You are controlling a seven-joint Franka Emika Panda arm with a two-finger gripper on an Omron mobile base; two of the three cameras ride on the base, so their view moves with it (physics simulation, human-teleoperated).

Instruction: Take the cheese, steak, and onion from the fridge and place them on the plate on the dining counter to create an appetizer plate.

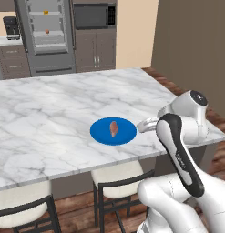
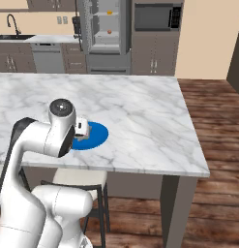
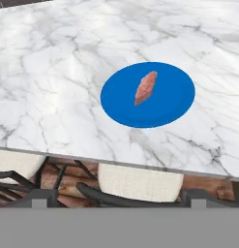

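The flat pinkish-brown slab of steak (image 3: 146, 88) lies in the middle of the flat round bright blue plate (image 3: 174, 104), which sits near the front edge of the large white marble table (image 1: 50, 104). So one of three foods seems delivered. The pincer (image 1: 145, 126) hovers just beside the plate; whether it is open or closed, I cannot tell.

Next the robot probably must go to the tall grey steel fridge (image 1: 68, 54), whose door stands open. On its pale shelves sit a small round reddish-brown onion (image 1: 47, 31) and a small yellow-orange cheese wedge (image 1: 46, 12).

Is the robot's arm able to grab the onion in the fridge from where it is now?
Probably not. The onion sits on a shelf in the open fridge, far across the dining counter from the arm.
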